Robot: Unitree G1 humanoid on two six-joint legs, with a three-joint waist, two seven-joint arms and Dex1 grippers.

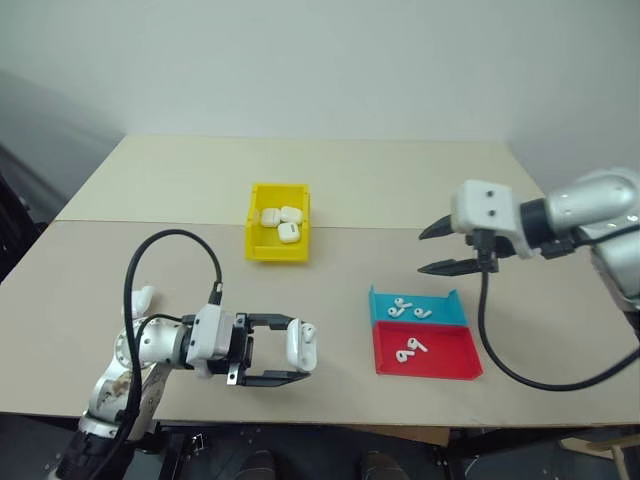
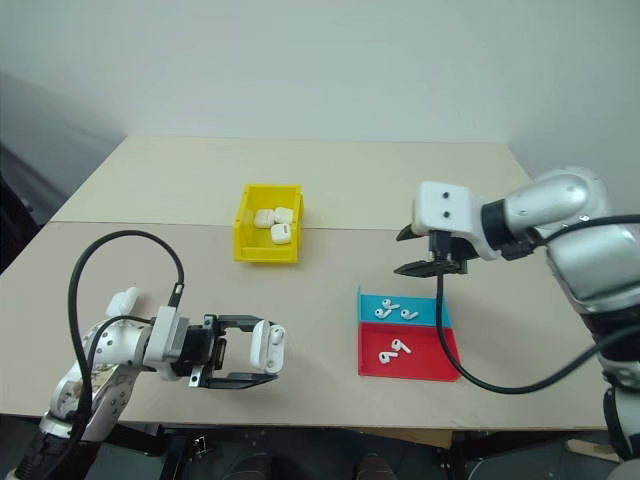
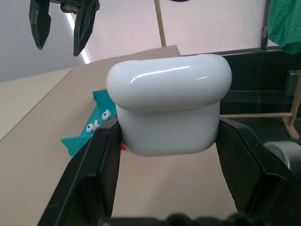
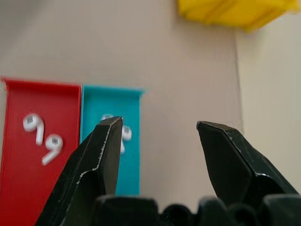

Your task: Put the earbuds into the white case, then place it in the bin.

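Tan table (image 1: 350, 190) against a plain white wall.
Left gripper (image 1: 300, 352) clamps the white case (image 1: 301, 343) near the table's front edge; right gripper (image 1: 437, 249) hangs open above the trays; yellow bin (image 1: 258, 248) mid-table.

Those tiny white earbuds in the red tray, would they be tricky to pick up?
Probably. The earbuds look glossy and rounded, so they may slip between the right gripper's tapered fingers. They seem very light, likely to skid across the red tray if nudged.

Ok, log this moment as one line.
left gripper: shut on white case | right gripper: open above trays | earbuds: in blue and red trays | bin: three cases
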